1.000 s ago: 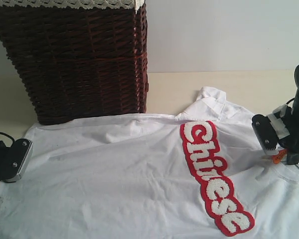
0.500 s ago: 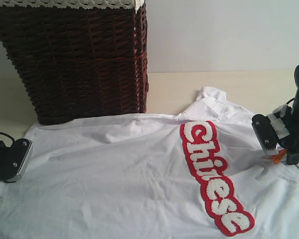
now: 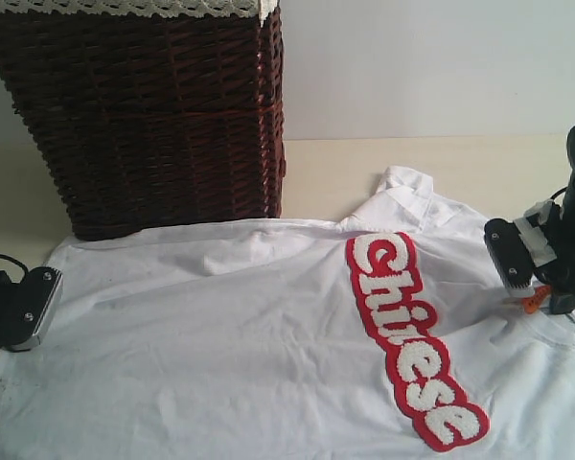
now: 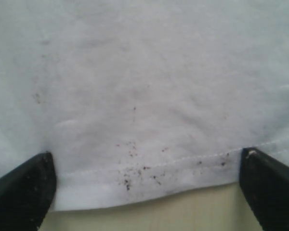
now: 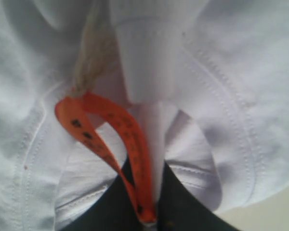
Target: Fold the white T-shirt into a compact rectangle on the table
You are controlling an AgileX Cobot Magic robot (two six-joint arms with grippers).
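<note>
The white T-shirt (image 3: pixel 249 335) lies spread flat on the table (image 3: pixel 441 163), its red-outlined "Chinese" lettering (image 3: pixel 407 335) running diagonally. At the shirt's left edge my left gripper (image 3: pixel 24 309) stands open. In the left wrist view its two dark fingers (image 4: pixel 24 192) flank the stitched, speckled hem (image 4: pixel 149 175), which lies between them ungripped. On the right, my right gripper (image 3: pixel 529 292) is shut on the shirt's neck: the right wrist view shows a pinched fold of white collar fabric (image 5: pixel 149 86) and the orange tag (image 5: pixel 130 139) caught in the jaws (image 5: pixel 154 211).
A tall dark wicker basket (image 3: pixel 144 115) with a white lace-trimmed liner stands at the back left, touching the shirt's far edge. A bunched sleeve (image 3: pixel 407 187) sticks out at the back. Bare table lies behind the shirt on the right.
</note>
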